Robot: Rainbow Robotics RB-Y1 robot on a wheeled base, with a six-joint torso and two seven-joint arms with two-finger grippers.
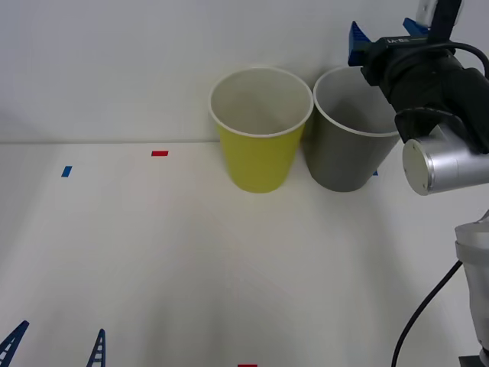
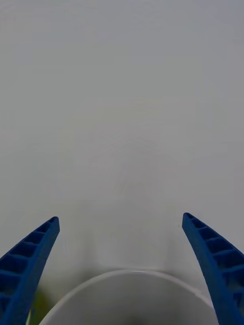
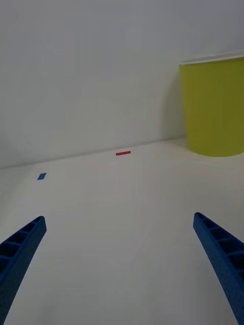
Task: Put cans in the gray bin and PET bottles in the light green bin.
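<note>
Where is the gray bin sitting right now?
In the front view, the gray bin stands at the table's far edge by the wall, right of the light green bin, under the raised, open right gripper.

The light green bin [image 1: 260,130] stands upright at the far side of the white table, near the wall — a yellow-green tapered round cup shape with a white rim and white interior. The gray bin [image 1: 348,141] stands upright just to its right, rims almost touching — dark gray outside, pale rim, light inside, its right edge hidden behind the arm.
</note>
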